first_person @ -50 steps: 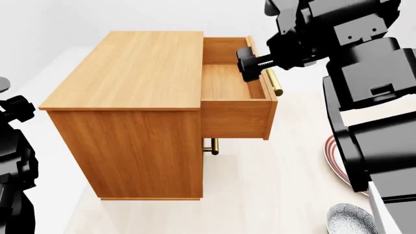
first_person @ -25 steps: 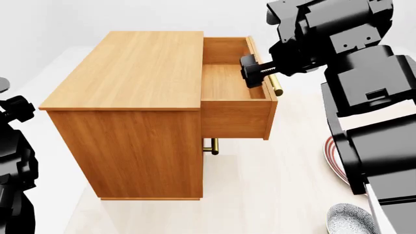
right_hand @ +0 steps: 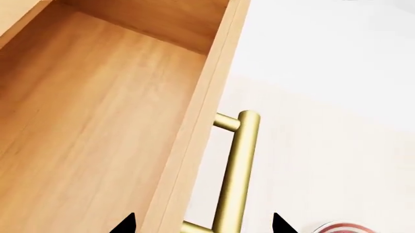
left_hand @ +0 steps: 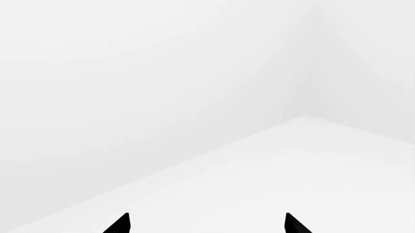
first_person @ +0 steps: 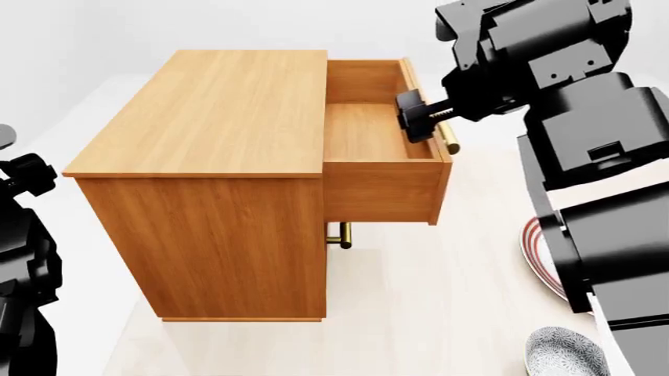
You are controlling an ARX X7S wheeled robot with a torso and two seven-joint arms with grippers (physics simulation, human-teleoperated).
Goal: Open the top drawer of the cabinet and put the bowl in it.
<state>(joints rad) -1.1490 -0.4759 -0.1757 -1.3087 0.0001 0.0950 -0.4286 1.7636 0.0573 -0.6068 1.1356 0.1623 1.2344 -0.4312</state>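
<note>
The head view has the whole scene: the cabinet [first_person: 209, 180] with its top drawer [first_person: 377, 149] pulled out to the right, nothing inside it. The right hand [first_person: 418, 119] sits at the drawer's front edge by the brass handle [first_person: 447, 135]. The right wrist view is the only one showing that up close: the handle bar [right_hand: 234, 174] runs between the two black fingertips [right_hand: 123, 224], which stand spread apart and aren't pinching it, so that hand is released.

The bowl [first_person: 565, 352] is on the floor, near right corner, partly cut off, with the red-ringed plate [first_person: 538, 254] just beyond it behind the right arm. A lower drawer's handle [first_person: 340, 235] pokes out under the open drawer.

The left wrist view shows blank white plus two spread tips of the left hand [left_hand: 206, 224], released and holding nothing. No writing anywhere.
</note>
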